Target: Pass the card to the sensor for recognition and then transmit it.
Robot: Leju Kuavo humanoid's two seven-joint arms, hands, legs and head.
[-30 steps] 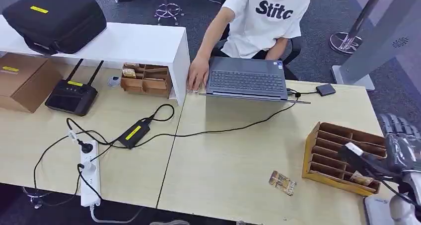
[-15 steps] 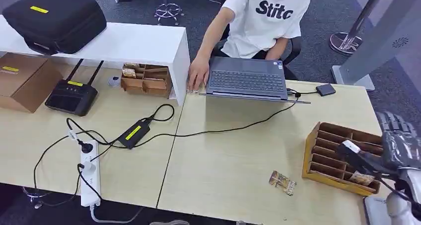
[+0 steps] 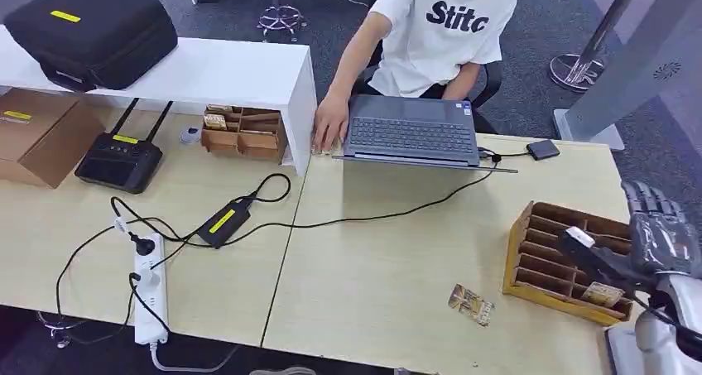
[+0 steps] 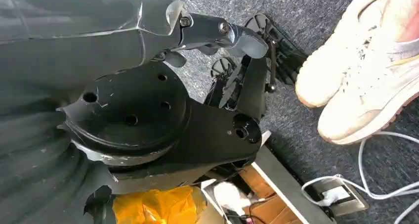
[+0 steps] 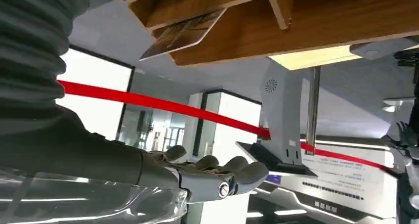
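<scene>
A patterned card (image 3: 470,303) lies flat on the table, just left of the wooden slotted holder (image 3: 542,251). A second card (image 3: 602,293) sits in the holder's nearest slot, and in the right wrist view this card (image 5: 180,33) sticks out from the wood. My right hand (image 3: 650,241) hovers over the holder's right end with its fingers (image 5: 217,177) stretched out and nothing in them. The small black sensor (image 3: 543,149) lies by the laptop at the table's far side. My left hand (image 4: 217,31) hangs low over the carpet, holding nothing.
A person in a white T-shirt (image 3: 443,27) sits behind the laptop (image 3: 410,133), one hand resting beside it. Cables (image 3: 364,218), a power strip (image 3: 151,296), a router (image 3: 118,160) and boxes lie to the left. A shoe (image 4: 365,85) stands on the floor near my left hand.
My right hand has drifted a little toward the far side of the table above the holder. The holder has shifted slightly too; everything else is still.
</scene>
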